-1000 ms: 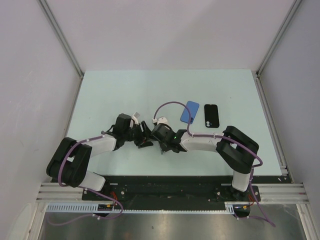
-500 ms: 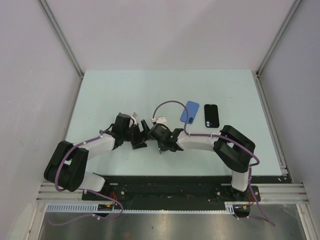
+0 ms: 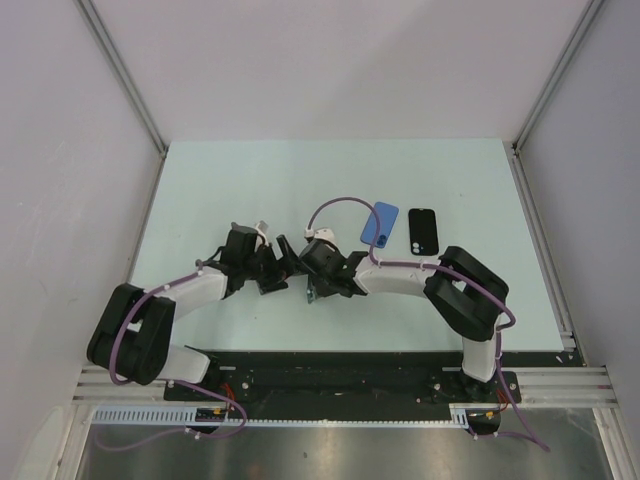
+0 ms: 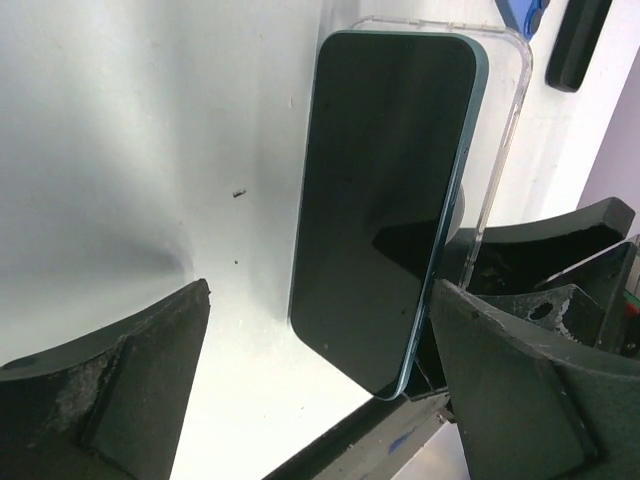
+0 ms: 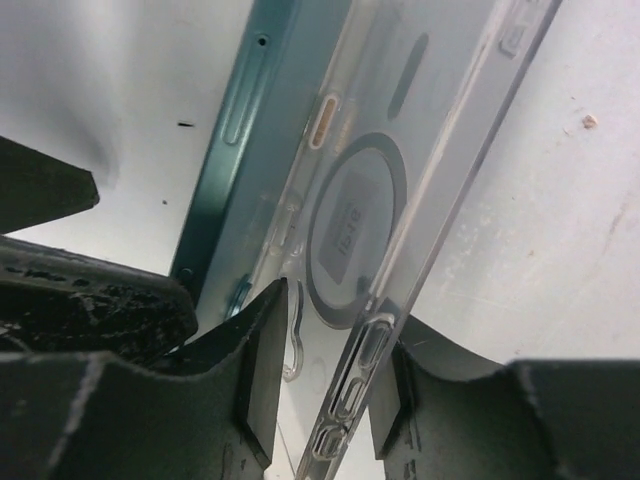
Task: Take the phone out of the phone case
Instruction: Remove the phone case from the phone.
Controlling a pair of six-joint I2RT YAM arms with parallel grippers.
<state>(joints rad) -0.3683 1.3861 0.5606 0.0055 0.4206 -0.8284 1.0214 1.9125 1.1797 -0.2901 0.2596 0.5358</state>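
In the left wrist view the phone (image 4: 385, 200), dark screen with a teal rim, lies on the table half out of its clear case (image 4: 500, 130). The case sticks out along the phone's right side and far end. My left gripper (image 4: 320, 295) is open wide, its fingers standing either side of the phone's near end. In the right wrist view my right gripper (image 5: 335, 330) straddles the side wall of the clear case (image 5: 400, 170). Its jaws stand parted, with a gap at the left pad. The phone's teal edge (image 5: 240, 130) shows beside the case. From above, both grippers (image 3: 277, 265) (image 3: 310, 285) meet at mid-table.
A blue phone-shaped item (image 3: 380, 224) and a black one (image 3: 422, 231) lie side by side on the pale table (image 3: 200, 190), just right of my right wrist. A purple cable (image 3: 335, 207) arcs over the right arm. Grey walls enclose the table on three sides.
My left gripper has opened wide. My right jaws, shut a moment ago, have parted around the case wall. Both wrists shifted slightly away from the near edge.
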